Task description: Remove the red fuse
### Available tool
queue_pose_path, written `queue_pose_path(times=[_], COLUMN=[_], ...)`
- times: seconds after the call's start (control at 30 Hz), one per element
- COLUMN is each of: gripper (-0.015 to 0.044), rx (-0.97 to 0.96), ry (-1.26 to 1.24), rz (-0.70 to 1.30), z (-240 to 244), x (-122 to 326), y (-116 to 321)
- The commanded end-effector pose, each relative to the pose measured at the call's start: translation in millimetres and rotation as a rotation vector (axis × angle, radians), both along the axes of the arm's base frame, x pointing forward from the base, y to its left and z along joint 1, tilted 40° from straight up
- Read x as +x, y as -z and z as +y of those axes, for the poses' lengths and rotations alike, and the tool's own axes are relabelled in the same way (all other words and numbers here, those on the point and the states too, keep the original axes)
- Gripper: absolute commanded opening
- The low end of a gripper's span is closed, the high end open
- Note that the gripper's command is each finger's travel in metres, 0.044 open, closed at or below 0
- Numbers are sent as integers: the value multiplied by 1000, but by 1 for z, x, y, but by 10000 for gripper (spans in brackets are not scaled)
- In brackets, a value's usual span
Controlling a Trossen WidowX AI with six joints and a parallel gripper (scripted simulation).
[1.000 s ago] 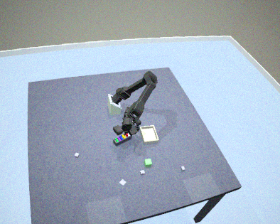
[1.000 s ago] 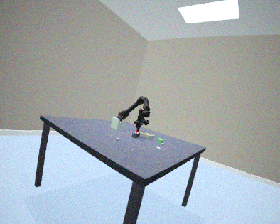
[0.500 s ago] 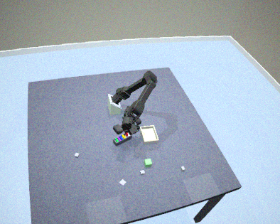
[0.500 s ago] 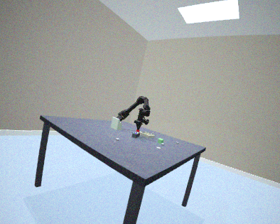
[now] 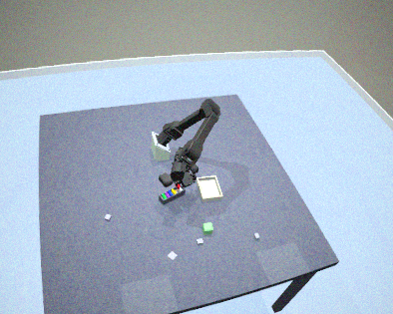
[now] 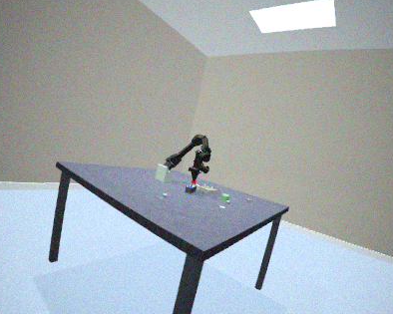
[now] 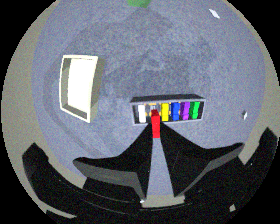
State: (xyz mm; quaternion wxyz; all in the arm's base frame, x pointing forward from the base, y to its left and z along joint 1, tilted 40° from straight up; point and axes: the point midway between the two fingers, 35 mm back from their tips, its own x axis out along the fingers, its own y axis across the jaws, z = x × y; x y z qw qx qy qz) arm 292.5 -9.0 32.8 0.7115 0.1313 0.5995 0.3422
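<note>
The red fuse [image 5: 179,186] [image 6: 194,182] [image 7: 156,126] is upright between the fingertips of my gripper [image 5: 179,183] [image 6: 194,179] [image 7: 155,126], which is shut on it. The fuse is above the dark fuse block [image 5: 173,198] [image 6: 190,189] [image 7: 167,97], and an empty slot shows behind it in the wrist view. White [image 7: 142,113], yellow [image 7: 165,112], blue [image 7: 175,111], purple [image 7: 186,110] and green [image 7: 195,110] fuses stand in the block. The cream tray [image 5: 219,187] [image 7: 96,80] is beside the block, with no fuse in it.
A green cube [image 5: 207,227] [image 6: 225,197] lies on the table beyond the tray. A pale green upright box [image 5: 161,152] [image 6: 163,172] stands close to the arm. Several small white pieces lie about, one [image 5: 108,217] beyond the block's green-fuse end.
</note>
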Motion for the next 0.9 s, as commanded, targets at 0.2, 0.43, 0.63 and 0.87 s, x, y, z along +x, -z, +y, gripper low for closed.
queue_pose_path(times=[0.2, 0.43, 0.63, 0.87], gripper=[0, 0, 0, 0], rx=[-6, -10, -19, -19], ry=[-4, -3, -2, -1], rz=[-5, -4, -4, -6], z=[-12, -7, 22, 59], x=[0, 3, 12, 16], y=[-13, -21, -46, -76])
